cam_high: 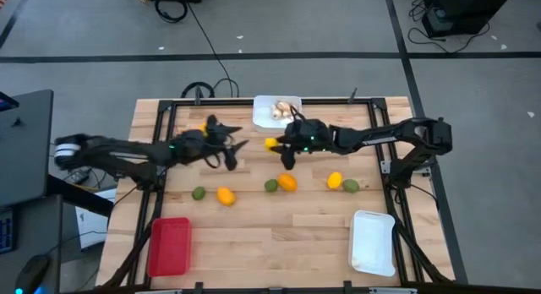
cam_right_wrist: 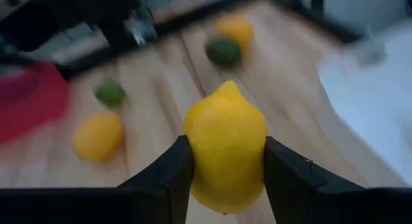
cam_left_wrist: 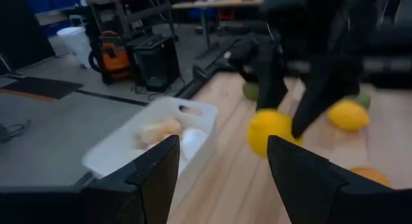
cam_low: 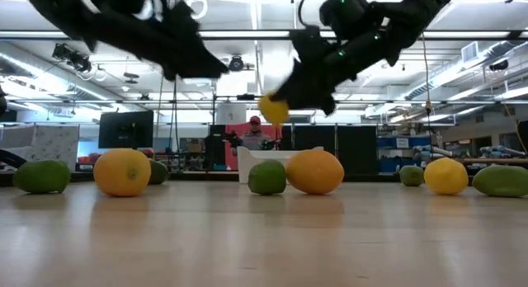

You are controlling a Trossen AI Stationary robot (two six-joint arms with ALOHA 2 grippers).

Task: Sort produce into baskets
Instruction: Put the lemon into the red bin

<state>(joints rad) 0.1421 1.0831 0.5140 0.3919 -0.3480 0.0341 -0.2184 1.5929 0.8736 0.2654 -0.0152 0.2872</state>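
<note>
The right gripper [cam_right_wrist: 222, 179] holds a lemon [cam_right_wrist: 225, 153] in its jaws, lifted just beside the white basket [cam_high: 264, 104] of mushrooms. Moving too quickly could shake it loose to roll across the wooden desk [cam_high: 279, 235]. The left gripper [cam_left_wrist: 219, 179], jaws apart and empty, hovers near that basket. Behind: a lit workshop.
</note>
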